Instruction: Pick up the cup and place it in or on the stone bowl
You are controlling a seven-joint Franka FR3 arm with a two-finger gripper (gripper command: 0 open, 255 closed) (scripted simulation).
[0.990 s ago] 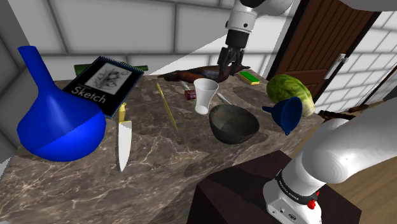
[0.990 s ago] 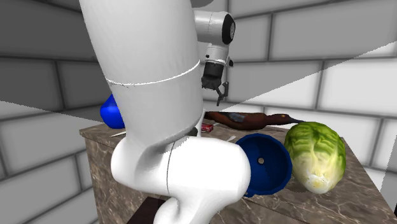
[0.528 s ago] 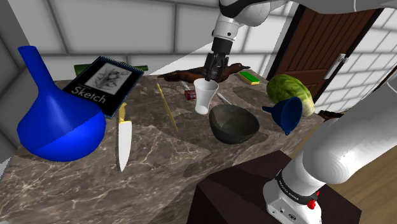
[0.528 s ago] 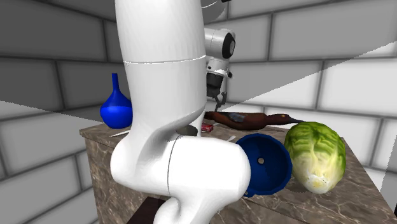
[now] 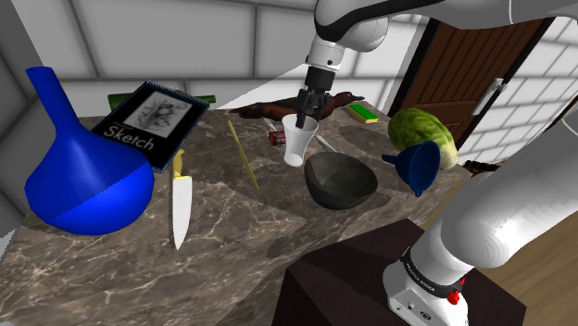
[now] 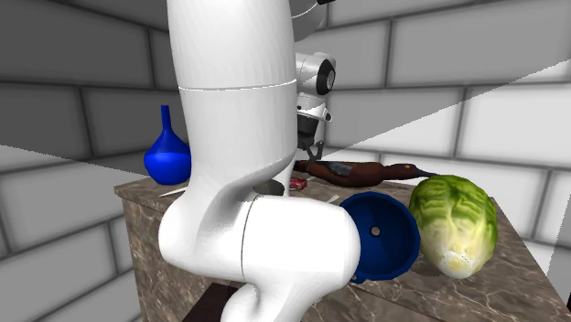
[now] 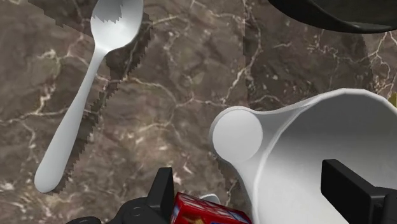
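A white cup (image 5: pixel 296 144) stands upright on the marble counter, just beside the dark stone bowl (image 5: pixel 340 179) on the shoulder view's left. My black gripper (image 5: pixel 305 118) hangs open right at the cup's rim, pointing down. In the wrist view the cup (image 7: pixel 299 149) sits between the fingers: one finger (image 7: pixel 163 189) is outside its wall, the other (image 7: pixel 354 185) over its mouth, neither touching. The bowl's rim (image 7: pixel 337 16) lies just beyond the cup. From the second exterior view the gripper (image 6: pixel 312 152) peeks out behind the arm's big white link.
Nearby lie a white spoon (image 7: pixel 89 89), a small red box (image 5: pixel 275 138), a brown object (image 5: pixel 287 107) and a green sponge (image 5: pixel 363 113). A blue funnel (image 5: pixel 417 165) and a green cabbage (image 5: pixel 422 135) are to the right of the bowl. A pencil (image 5: pixel 244 154), knife (image 5: pixel 179 198), sketchbook (image 5: pixel 148 112) and blue flask (image 5: pixel 81 171) sit further left.
The gripper has moved toward the shoulder view's left and down, from above the brown object to the cup's rim. It stayed open; the cup has not moved.
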